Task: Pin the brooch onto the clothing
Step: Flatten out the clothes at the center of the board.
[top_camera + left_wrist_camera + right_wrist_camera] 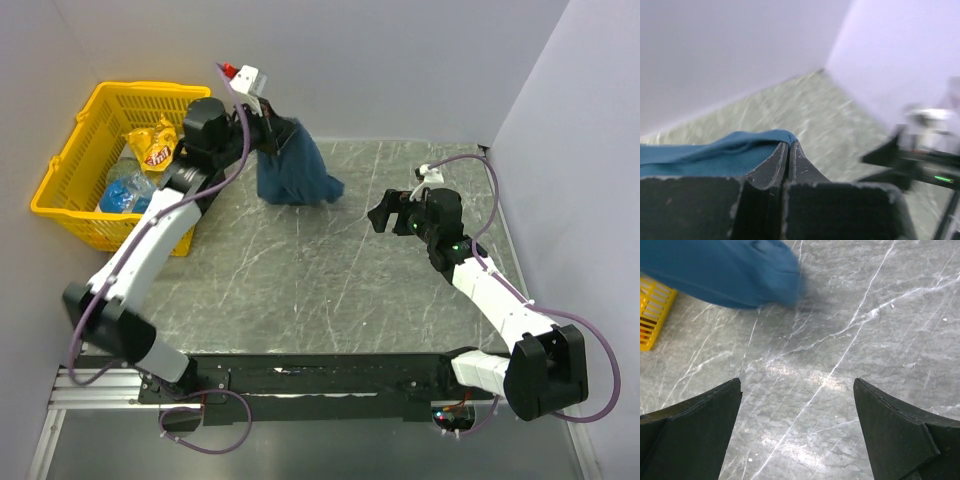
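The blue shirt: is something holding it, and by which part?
The left gripper pinches the T-shirt by a fold of fabric at its top. The right gripper is open, empty.

Robot lab cell: plain partitions (400, 60), marble-patterned tabletop (300, 285), mounting rail (330, 380).

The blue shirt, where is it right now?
In the top view, the shirt hangs bunched from the left gripper, right of the yellow basket.

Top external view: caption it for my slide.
Left gripper holds the bunched teal shirt up beside a yellow basket; right gripper hovers open.
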Tool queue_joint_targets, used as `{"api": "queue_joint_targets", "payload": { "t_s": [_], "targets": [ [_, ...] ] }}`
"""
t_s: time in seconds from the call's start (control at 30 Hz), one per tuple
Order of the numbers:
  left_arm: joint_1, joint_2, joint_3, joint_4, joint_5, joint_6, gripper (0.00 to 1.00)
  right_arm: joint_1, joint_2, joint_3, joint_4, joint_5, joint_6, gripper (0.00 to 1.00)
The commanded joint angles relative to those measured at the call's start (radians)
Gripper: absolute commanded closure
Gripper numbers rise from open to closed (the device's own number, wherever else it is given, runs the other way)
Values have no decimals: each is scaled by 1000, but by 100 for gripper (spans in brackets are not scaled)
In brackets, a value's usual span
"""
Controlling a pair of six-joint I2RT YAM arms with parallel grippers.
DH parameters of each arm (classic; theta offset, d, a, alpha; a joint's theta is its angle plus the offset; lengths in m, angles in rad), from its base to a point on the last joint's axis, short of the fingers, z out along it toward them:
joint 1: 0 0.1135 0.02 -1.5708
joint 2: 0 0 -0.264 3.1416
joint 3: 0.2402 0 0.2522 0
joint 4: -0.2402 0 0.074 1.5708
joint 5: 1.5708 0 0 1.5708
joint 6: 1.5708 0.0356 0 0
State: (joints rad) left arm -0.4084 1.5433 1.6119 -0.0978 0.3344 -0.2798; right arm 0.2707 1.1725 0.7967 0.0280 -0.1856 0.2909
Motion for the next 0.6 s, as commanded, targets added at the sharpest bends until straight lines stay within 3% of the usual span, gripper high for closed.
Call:
{"api": "queue_joint_targets", "payload": {
  "t_s": [0.0, 0.2, 0.37, 0.57],
  "targets": [
    [-117, -120, 51, -63, 41, 97, 99, 4, -34, 36, 13, -6, -3, 0],
    [-237, -229, 156, -120, -38, 149, 99, 5, -30, 38, 18, -18, 2, 0],
    [-245, -296, 189, -89, -57, 133, 99, 7, -39, 32, 20, -17, 2, 0],
    [-239, -200, 261, -123, -257, 197, 99, 4, -36, 29, 10, -11, -2, 0]
  ]
}}
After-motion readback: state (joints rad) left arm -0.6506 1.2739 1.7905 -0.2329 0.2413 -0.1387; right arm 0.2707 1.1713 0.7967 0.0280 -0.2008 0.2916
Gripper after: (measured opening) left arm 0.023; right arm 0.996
